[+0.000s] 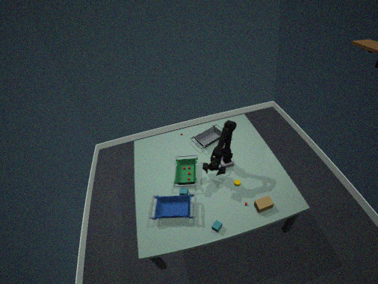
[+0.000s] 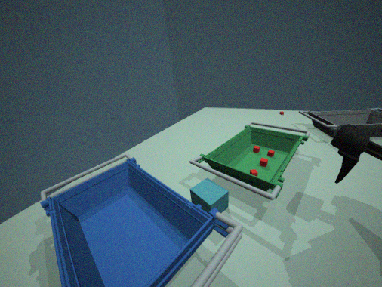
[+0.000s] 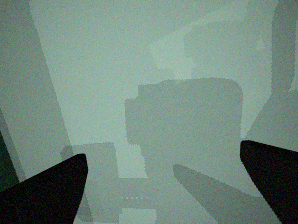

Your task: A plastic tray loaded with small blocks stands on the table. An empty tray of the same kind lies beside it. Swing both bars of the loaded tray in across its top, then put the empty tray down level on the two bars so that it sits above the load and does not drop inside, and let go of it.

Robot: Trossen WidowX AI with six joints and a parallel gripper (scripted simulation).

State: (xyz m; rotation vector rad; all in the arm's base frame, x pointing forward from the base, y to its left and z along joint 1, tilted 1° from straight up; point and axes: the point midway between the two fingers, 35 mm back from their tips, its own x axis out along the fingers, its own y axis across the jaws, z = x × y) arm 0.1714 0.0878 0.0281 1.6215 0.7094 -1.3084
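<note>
Blue tray (image 1: 172, 206) (image 2: 126, 230), empty, grey-barred

A table (image 1: 157, 149) (image 2: 181, 132) is standing inside a pale low border (image 1: 179, 124), with plain dark walls (image 1: 149, 67) (image 2: 87, 75) rising behind; the kind of room is staying unclear.

Nearest the hand (image 1: 214, 171) (image 2: 346, 166) (image 3: 164, 151) stands the loaded tray (image 1: 177, 172) (image 2: 226, 149) (image 3: 6, 167), four small blocks (image 1: 189, 173) (image 2: 263, 162) inside; beyond its end, farther from the hand, lies a larger block (image 1: 184, 191) (image 2: 209, 193), then an empty tray (image 1: 172, 206) (image 2: 124, 234). Another empty tray (image 1: 208, 137) (image 2: 351, 118) stands off on the hand's opposite side from that one. A disc (image 1: 237, 182) lies near the hand, between it and a long block (image 1: 264, 204).
</note>
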